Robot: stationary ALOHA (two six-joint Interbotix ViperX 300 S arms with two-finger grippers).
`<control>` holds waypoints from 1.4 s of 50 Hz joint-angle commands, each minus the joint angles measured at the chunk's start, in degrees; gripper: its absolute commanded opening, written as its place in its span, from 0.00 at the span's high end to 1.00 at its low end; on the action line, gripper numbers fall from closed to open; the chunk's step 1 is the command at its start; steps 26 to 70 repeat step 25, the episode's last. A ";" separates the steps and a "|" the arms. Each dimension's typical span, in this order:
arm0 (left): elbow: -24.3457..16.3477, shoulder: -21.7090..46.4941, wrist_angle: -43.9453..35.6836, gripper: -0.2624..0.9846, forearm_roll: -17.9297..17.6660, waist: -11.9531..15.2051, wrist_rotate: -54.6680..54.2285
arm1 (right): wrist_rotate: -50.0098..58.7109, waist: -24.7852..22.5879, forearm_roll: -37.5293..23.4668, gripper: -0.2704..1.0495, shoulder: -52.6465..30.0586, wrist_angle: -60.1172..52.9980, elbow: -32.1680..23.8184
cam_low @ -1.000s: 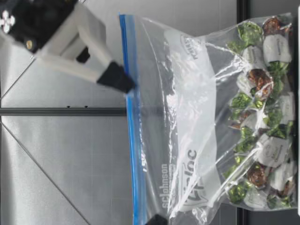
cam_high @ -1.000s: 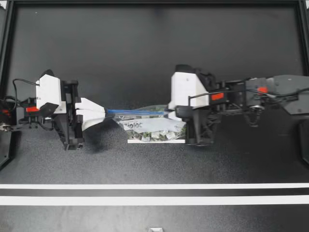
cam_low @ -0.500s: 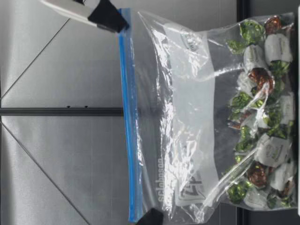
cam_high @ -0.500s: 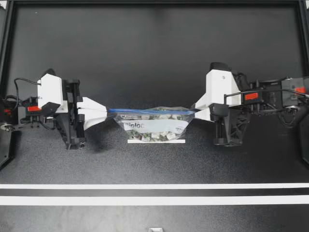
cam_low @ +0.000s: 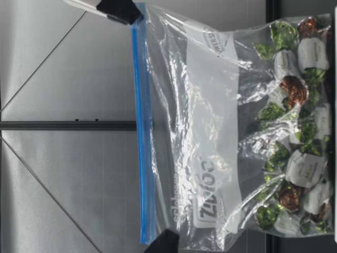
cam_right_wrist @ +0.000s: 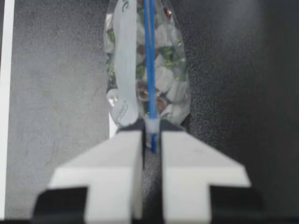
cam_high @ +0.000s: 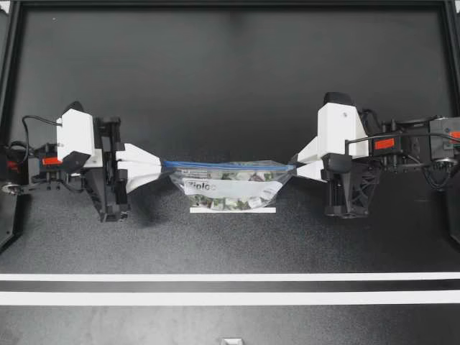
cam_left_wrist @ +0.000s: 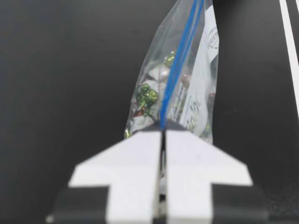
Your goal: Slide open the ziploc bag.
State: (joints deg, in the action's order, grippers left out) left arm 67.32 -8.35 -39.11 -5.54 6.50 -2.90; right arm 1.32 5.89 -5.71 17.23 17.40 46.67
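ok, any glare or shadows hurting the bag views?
Low view: bright reflections streak the ziploc bag film, candies clearly visible. Top view: faint shadow on the table beside the bag. Wrist views: blue zip strip glare-free.

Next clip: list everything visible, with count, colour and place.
ziploc bag: one, clear, held upright by its top corners
zip strip: one, blue, along the bag's top edge
slider: one, pale, at the strip's right end
wrapped candies: many, green, brown and white, in the bag's bottom
white strip: one, on the table beside the bag
tape lines: two, white, across the table
table: one, black
left end effector: one, white, shut on the bag's left top corner
right end effector: one, white, shut on the slider
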 commanded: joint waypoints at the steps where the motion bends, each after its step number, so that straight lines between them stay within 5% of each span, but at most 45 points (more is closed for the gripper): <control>1: -0.53 -0.97 -0.18 0.93 0.26 0.18 0.44 | 0.09 0.44 0.09 0.88 0.88 -1.58 -0.09; 9: -0.53 -1.67 -0.18 0.80 0.62 0.18 0.88 | 0.09 0.44 0.09 0.76 1.23 -3.43 0.88; 18: -1.05 -2.29 -0.18 0.50 0.62 0.18 0.88 | 0.09 0.44 0.18 0.55 1.58 -4.31 1.67; 70: -1.32 -3.08 -0.18 0.53 0.62 0.18 0.88 | 0.09 0.44 0.18 0.54 1.58 -6.33 2.02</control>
